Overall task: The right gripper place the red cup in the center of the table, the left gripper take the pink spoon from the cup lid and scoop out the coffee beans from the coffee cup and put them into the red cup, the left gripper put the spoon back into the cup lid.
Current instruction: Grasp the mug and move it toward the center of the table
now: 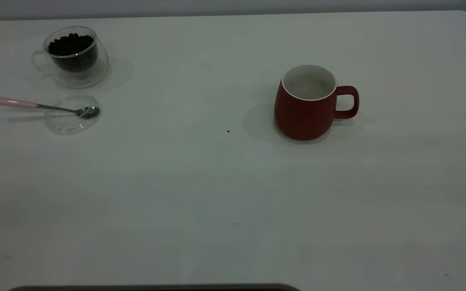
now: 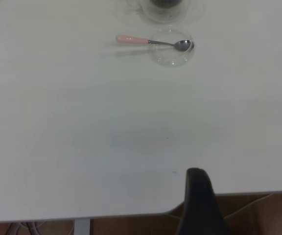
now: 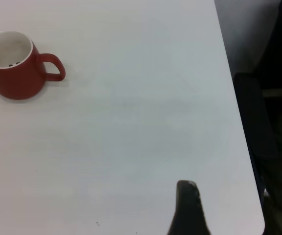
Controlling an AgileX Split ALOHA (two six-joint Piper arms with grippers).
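Step one pending: rounded dark red ceramic mug (image 1: 305, 108) stands right of centre on white surface (image 1: 233, 194); right gripper (image 3: 187, 208), open and empty, must reach its handle.

You are looking at two groups sitting well apart on the table (image 1: 217, 194).

At your far left, the coffee cup (image 1: 73, 56) is standing upright with the coffee beans (image 1: 70, 43) lying in it. Just in front of it the cup lid (image 1: 72, 114) is lying flat, the pink spoon (image 1: 43, 106) resting across it, bowl on the lid, handle sticking out leftward. The red cup (image 1: 308, 103) is standing upright right of centre, handle pointing right.
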